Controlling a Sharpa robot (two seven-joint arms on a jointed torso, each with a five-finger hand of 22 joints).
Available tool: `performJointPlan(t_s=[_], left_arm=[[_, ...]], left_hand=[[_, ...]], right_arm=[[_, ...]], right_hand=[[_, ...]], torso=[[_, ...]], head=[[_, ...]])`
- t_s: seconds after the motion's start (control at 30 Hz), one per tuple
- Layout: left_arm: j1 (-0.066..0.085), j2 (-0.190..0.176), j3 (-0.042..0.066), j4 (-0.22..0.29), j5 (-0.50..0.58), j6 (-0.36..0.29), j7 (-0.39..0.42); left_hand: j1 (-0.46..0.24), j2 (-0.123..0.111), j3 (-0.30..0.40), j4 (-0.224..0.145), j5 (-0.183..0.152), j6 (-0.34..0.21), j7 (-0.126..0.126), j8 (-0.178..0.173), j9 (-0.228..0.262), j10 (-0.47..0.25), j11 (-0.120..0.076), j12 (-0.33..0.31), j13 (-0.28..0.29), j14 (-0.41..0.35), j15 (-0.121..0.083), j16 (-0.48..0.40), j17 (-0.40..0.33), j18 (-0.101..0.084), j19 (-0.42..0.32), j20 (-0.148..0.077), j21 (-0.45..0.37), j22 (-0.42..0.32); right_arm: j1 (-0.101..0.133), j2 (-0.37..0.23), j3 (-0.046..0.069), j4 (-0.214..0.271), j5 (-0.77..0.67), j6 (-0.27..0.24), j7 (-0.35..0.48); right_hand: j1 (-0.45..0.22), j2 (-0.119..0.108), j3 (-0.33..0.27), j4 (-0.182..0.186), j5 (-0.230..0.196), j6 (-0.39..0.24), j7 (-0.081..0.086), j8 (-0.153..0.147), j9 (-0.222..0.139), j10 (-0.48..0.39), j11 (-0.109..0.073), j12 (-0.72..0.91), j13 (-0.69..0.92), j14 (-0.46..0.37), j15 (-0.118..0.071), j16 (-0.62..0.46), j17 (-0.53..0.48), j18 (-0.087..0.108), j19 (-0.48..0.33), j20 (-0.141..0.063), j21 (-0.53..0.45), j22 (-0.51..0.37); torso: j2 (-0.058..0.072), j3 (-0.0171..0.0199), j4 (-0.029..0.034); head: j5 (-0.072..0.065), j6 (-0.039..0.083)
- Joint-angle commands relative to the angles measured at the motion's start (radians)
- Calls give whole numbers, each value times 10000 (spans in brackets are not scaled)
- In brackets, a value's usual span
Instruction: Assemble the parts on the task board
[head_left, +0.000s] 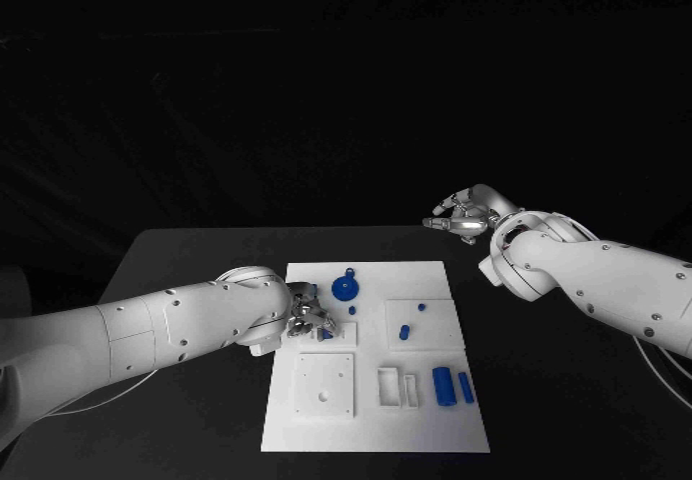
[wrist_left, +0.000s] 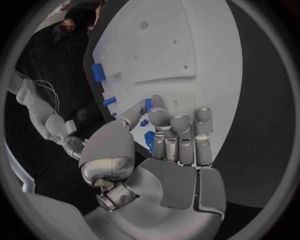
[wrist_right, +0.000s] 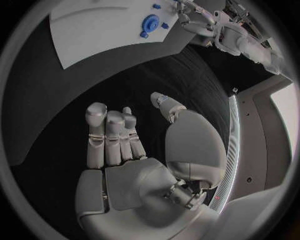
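I am holding my left hand (head_left: 310, 318) low over the left side of the task board (head_left: 433, 420), its fingers (wrist_left: 180, 135) curling in against the thumb around a small blue part (wrist_left: 144, 123); whether they are actually pinching it I cannot tell. My right hand (head_left: 462, 220) is hanging above the bare black desk (head_left: 562, 400), well off the board's far right corner, fingers apart and holding nothing. On the board, a round blue disc (head_left: 346, 289) is lying near the far edge, two small blue pegs (head_left: 407, 330) are sitting in the right-hand plate, and two blue cylinders (head_left: 444, 386) are lying side by side toward the near right. I am reading no writing anywhere.
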Motion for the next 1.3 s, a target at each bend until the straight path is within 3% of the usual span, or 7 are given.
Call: performJointPlan(t_s=[0.03,0.2,0.63,0.77,1.3], left_arm=[[-10,-6,-8,-60,-7,-71,-42],[-10,-7,0,-59,-2,-91,-34],[-10,-34,22,-87,3,-160,-33],[-10,-41,30,-85,4,-174,-26],[-11,-49,41,-79,65,-158,-7]], left_hand=[[-54,-166,-27,133,-188,75,-33,-63,20,19,-74,52,-15,106,-218,50,-11,-42,76,-1400,3,162],[-88,-283,-41,311,-796,85,-37,-86,51,13,-83,66,-17,103,-231,60,-13,-29,76,-1403,-3,161],[-136,-398,-63,457,-1015,92,-39,-100,71,9,-85,76,-18,103,-241,67,-14,-23,79,-1402,-8,160],[-200,-525,-121,558,-1093,94,-39,-103,92,7,-85,83,-16,100,-245,77,-11,-18,82,-1402,-7,160],[-309,-814,-153,828,-1107,83,-44,-94,154,0,-89,99,-3,82,-256,99,-2,5,87,-1408,0,154]], right_arm=[[-3,-3,5,14,-23,98,86],[-3,-4,5,11,-23,97,86],[-3,-9,5,8,-23,96,86],[-3,0,5,-3,-23,98,88],[-3,12,5,-9,-23,110,90]], right_hand=[[-110,-8,-63,3,30,-21,86,54,1,-69,13,55,-17,-66,5,1,-12,1008,25,-12,-35,162],[-113,-10,-67,6,29,-21,86,54,1,-69,13,57,-19,-66,6,2,-12,1008,25,-12,-35,162],[-119,-12,-77,14,30,-24,87,53,0,-71,13,60,-26,-67,6,2,-12,1008,24,-12,-37,163],[-122,-12,-80,18,30,-25,87,53,0,-72,14,62,-28,-67,6,2,-12,1008,24,-11,-37,163],[-138,-12,-94,34,34,-27,87,53,0,-73,14,67,-35,-67,7,2,-13,1008,23,-10,-38,163]], torso=[[2,0,-5],[3,-1,-5],[-2,-1,-4],[1,-4,-5],[-3,0,1]], head=[[0,4],[-4,8],[-2,9],[-13,17],[-6,11]])
